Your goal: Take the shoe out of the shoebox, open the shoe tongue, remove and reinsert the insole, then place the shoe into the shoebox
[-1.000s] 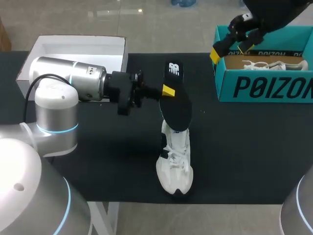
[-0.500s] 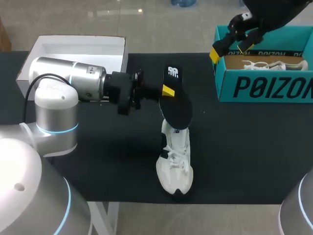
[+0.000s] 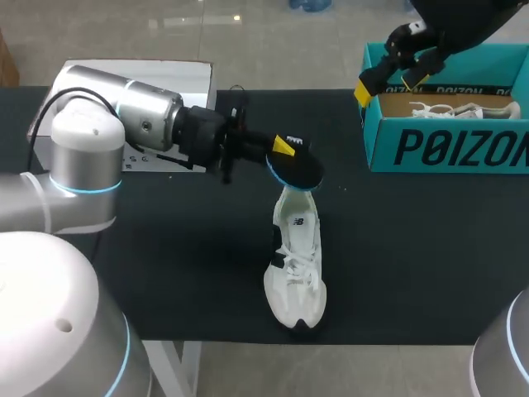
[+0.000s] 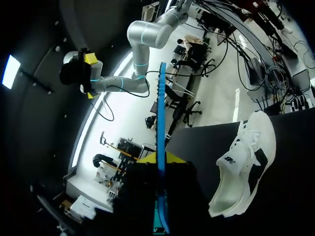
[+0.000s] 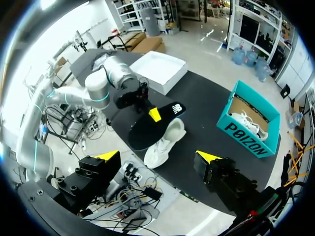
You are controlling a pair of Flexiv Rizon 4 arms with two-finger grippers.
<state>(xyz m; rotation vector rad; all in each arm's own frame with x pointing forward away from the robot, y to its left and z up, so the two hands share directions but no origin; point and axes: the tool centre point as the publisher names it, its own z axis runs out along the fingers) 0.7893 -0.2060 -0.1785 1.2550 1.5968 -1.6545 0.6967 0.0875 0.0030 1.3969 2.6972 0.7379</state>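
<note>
Black table [image 3: 413, 273] spans the scene. L arm [image 3: 124, 116] comes in over its far left part and reaches toward the middle. R arm [image 3: 463, 21] sits high at the far right.

Teal shoebox [image 3: 446, 149] stands open at the far right w/ a second white shoe [image 3: 455, 108] lying inside. A white box lid [image 3: 198, 76] lies at the far left, partly hidden by the L arm.

The task's shoe [image 3: 295, 273] – white w/ black accents – rests on the table near the middle, out of the box, laces up, toe toward the near edge.

Insole [image 3: 299, 169], black on top and blue at the edge, hangs over the shoe's heel end. Can't tell if its lower end touches the shoe.

L gripper [image 3: 285, 147] pinches the insole from both sides, fingers narrow. R gripper [image 3: 388, 76] hovers over the shoebox's left corner – fingers spread wide, nothing between them.
</note>
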